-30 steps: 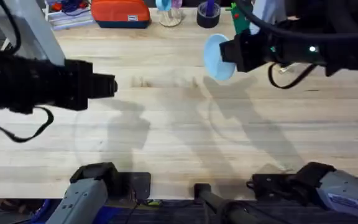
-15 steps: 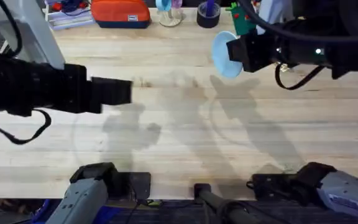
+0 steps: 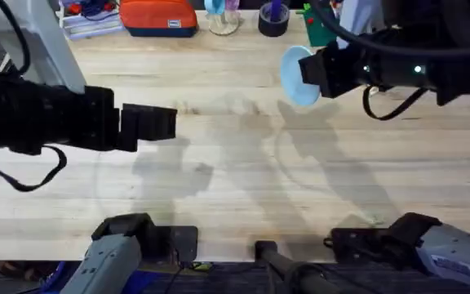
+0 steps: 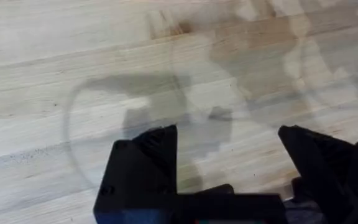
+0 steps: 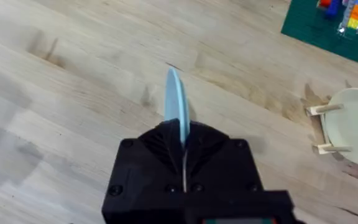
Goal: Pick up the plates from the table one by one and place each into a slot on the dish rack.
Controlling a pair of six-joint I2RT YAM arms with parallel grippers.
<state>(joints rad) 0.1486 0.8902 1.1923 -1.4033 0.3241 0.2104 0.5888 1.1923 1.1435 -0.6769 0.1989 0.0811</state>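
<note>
A pale blue plate [image 3: 294,75] hangs edge-on above the far right part of the table [image 3: 243,180], with my right gripper [image 3: 315,72] shut on its rim. In the right wrist view the same plate [image 5: 174,102] stands thin and upright between the closed fingers of my right gripper [image 5: 183,135]. Off to one side is the dish rack [image 5: 321,111], which holds a cream plate [image 5: 354,124] upright between its pegs. My left gripper [image 3: 152,124] hovers over the left middle of the table. Its fingers [image 4: 145,163] are wide open over bare wood, with nothing between them.
A green toy-block board [image 5: 328,28] with coloured bricks lies beyond the rack. Along the far edge stand an orange case [image 3: 157,16], a black tape roll [image 3: 273,20] and a clear cup [image 3: 221,15]. Both arm bases sit at the near edge.
My right gripper carried the blue plate to the right. My left gripper slid right, toward the table's middle.
</note>
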